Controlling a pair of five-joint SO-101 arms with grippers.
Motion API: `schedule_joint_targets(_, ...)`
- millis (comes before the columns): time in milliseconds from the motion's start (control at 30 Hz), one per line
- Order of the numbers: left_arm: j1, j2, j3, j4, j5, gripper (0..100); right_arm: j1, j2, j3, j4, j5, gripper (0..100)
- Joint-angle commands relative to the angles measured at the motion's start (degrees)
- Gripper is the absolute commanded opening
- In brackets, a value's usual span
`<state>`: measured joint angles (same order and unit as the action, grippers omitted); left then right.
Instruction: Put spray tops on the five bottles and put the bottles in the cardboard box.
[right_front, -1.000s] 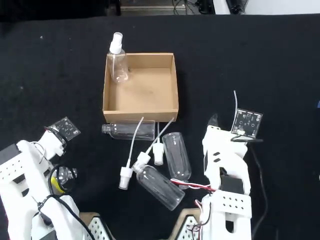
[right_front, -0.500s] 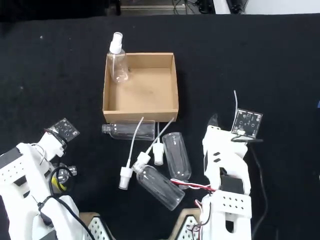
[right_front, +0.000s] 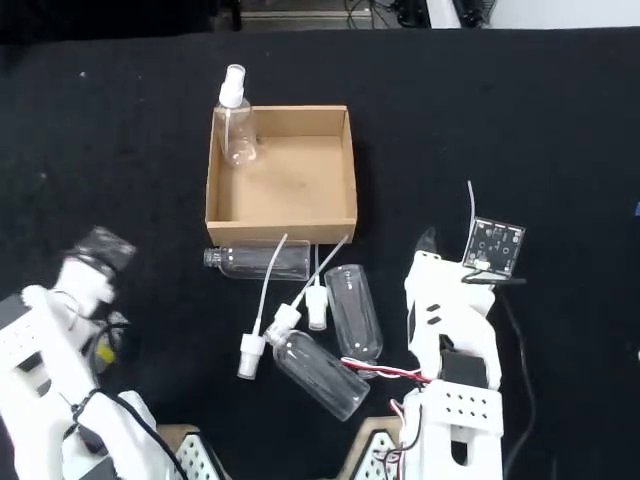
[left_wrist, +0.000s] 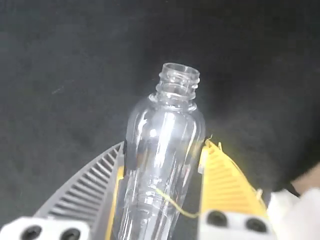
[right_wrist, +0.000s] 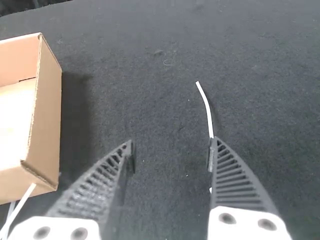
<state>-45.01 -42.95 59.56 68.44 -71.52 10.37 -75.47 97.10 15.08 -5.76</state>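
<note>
**Left arm holds an open bottle; three more lie by the box**

The left gripper (left_wrist: 163, 147) pinches a clear bottle (left_wrist: 165, 125) with a bare neck, at the table's (right_front: 500, 120) near left. The right gripper (right_wrist: 171, 144) is partly open above the black cloth, near the cardboard box (right_front: 282, 232). One capped bottle (right_front: 237, 130) stands in the box's far left corner. Three bottles (right_front: 354, 310) and spray tops (right_front: 317, 305) lie just in front of the box.

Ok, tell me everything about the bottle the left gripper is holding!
The bottle is clear, see-through plastic, with a rounded shoulder that narrows to a ribbed screw neck. Its mouth is open, with no spray top on it yet. The left gripper is shut on its body, clamping it from both sides, and the neck sticks out past the gripper over the black table.
</note>
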Motion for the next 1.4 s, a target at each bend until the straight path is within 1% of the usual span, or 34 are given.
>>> schedule_joint_targets(0, -7.34, -0.09, -7.69, -0.35, 8.88, 16, 0.79, -0.84, 0.04, -1.41, 0.0, 21.5)
schedule_joint_targets(133, -12.7, 0.0, -8.48, -0.53, 15.12, 16, 0.7, -0.84, 0.04, -1.41, 0.0, 21.5)
schedule_joint_targets(267, -15.25, 3.25, -8.4, -5.1, 15.91, 17, 0.62, -0.84, 0.04, -1.41, 0.0, 21.5)
schedule_joint_targets(333, -16.66, 6.68, -8.4, -9.41, 15.91, 21, 0.62, -0.84, 0.04, -1.32, 0.0, 21.5)
schedule_joint_targets(400, -18.33, 10.64, -8.57, -11.6, 15.91, 27, 0.62, -1.27, 0.04, -0.44, 0.0, 21.5)
schedule_joint_targets(467, -19.65, 14.07, -10.07, -10.81, 15.91, 32, 0.62, -1.27, 0.04, -0.44, 0.0, 21.5)
schedule_joint_targets(533, -20.18, 16.62, -13.49, -8.7, 15.56, 32, 0.62, -1.27, 0.04, -0.53, 0.0, 21.5)
schedule_joint_targets(633, -19.21, 19.69, -19.91, -4.75, 11.08, 32, 0.53, -1.27, 0.04, -0.62, 0.0, 21.5)
schedule_joint_targets(733, -16.31, 22.68, -25.01, -1.85, 6.07, 32, 0.53, -1.27, 0.04, -0.62, 0.0, 21.5)
schedule_joint_targets(833, -13.23, 26.2, -27.91, -0.26, 3.34, 32, 0.53, -1.27, 0.04, -0.44, 0.0, 21.5)
schedule_joint_targets(933, -11.74, 29.71, -28.26, -0.26, 1.41, 32, 0.53, -1.27, 0.04, -0.35, 0.0, 21.5)
schedule_joint_targets(1100, -12.26, 33.41, -28.62, -0.79, -2.37, 32, 0.53, -1.27, 0.04, -0.53, 0.0, 21.5)
schedule_joint_targets(1267, -14.02, 34.02, -26.42, -6.86, -2.64, 32, 0.53, -1.27, 0.04, -0.62, 0.0, 21.5)
schedule_joint_targets(1367, -14.46, 33.85, -24.4, -8.35, -2.73, 32, 0.53, -1.27, 0.04, -0.62, 0.0, 21.5)
